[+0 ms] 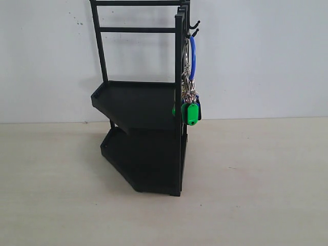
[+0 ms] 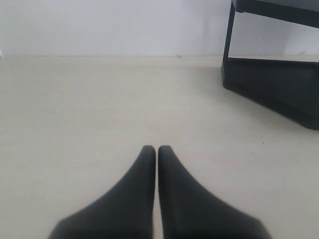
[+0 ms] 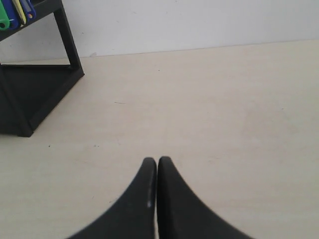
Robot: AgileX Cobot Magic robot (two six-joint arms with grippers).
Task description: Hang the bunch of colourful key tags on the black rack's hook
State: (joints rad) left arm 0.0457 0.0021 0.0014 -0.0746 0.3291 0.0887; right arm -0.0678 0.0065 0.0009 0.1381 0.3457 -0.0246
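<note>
The black rack (image 1: 143,128) stands upright at the middle of the table, against the white wall. The colourful key tag bunch (image 1: 190,105) hangs from a hook (image 1: 193,25) at the rack's upper right post, its blue-sheathed ring (image 1: 192,56) on the hook and green and blue tags dangling below. A few tags (image 3: 14,12) show at the corner of the right wrist view, above the rack's base (image 3: 35,94). My left gripper (image 2: 157,148) is shut on nothing, away from the rack's base (image 2: 279,89). My right gripper (image 3: 157,159) is also shut and empty. Neither gripper appears in the exterior view.
A pale wooden tabletop (image 1: 256,179) spreads around the rack, with a white wall (image 1: 266,56) right behind it. A second small hook (image 1: 195,33) sits just above the one in use.
</note>
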